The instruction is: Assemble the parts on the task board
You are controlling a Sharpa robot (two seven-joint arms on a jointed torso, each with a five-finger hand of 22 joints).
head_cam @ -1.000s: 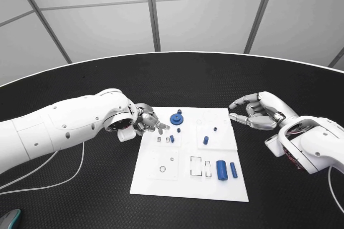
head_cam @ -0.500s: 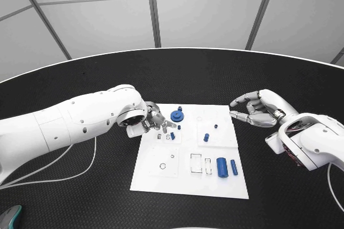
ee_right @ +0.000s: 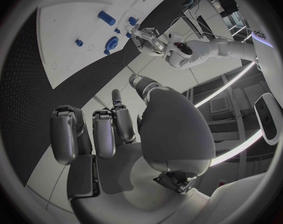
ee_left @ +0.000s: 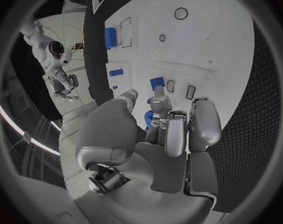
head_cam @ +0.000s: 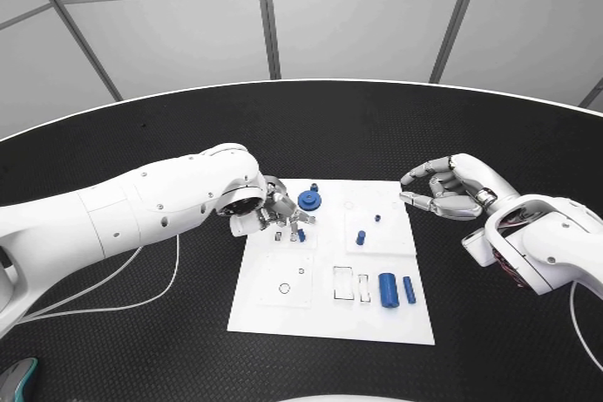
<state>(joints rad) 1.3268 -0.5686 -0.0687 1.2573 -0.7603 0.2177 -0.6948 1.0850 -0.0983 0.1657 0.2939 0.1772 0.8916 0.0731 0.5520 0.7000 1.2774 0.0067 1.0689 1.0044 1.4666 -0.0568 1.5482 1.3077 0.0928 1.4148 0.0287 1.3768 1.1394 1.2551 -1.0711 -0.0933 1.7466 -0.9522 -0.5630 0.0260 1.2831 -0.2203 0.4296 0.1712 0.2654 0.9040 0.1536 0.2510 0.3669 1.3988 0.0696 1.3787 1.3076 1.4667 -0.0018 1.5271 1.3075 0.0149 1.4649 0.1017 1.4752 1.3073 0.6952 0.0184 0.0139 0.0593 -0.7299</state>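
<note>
The white task board (head_cam: 377, 323) lies in the middle of the black table. On it sit a blue gear-like piece (head_cam: 309, 201), small blue pegs (head_cam: 361, 238) and two blue cylinders (head_cam: 389, 290). My left hand (head_cam: 279, 214) hangs over the board's far left corner, its fingers half curled and apart, their tips just beside the gear and a small peg (head_cam: 301, 235). In the left wrist view the hand (ee_left: 169, 129) holds nothing plain, and blue shows behind its fingers. My right hand (head_cam: 446, 193) hovers off the board's far right corner, half curled and empty, as in its wrist view (ee_right: 116, 134).
The board has unfilled rectangular slots (head_cam: 343, 289) and a round hole (head_cam: 284, 289) in its near half. A white cable (head_cam: 88, 308) loops on the table at the left. The table's curved white rim (head_cam: 125, 105) runs behind.
My left hand has moved right over the board's far left corner, closer to the blue gear. The right hand has hardly moved. The camera shifted a little.
</note>
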